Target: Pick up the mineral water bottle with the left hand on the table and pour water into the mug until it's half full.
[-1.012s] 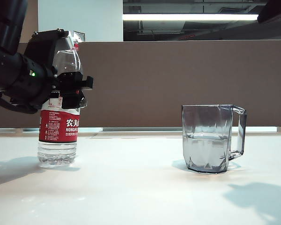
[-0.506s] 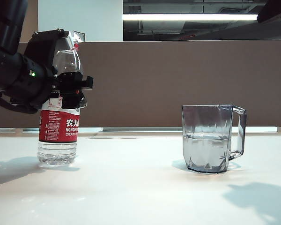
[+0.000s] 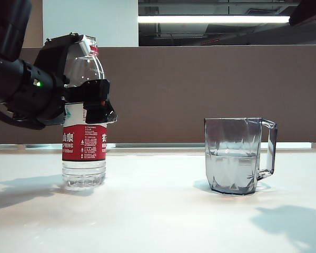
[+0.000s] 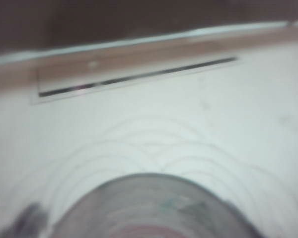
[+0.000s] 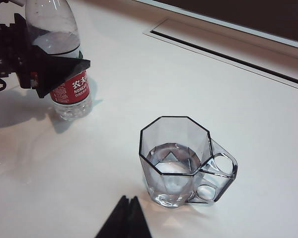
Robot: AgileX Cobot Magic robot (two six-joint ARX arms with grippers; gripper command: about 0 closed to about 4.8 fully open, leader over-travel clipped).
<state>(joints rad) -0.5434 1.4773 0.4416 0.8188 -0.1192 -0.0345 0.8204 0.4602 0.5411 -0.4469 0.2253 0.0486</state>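
Now I see the mineral water bottle (image 3: 84, 142) standing upright near the table's (image 3: 158, 211) left edge, my left gripper (image 3: 92, 100) around its upper part, seemingly loosened. The mug (image 3: 237, 155), half-filled, stands well apart. My right gripper's (image 5: 124, 218) fingertips are closed together.

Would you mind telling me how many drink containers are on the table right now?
2. The mineral water bottle stands upright at the exterior view's left, at the left gripper; the mug stands apart on the right. None seems hidden.
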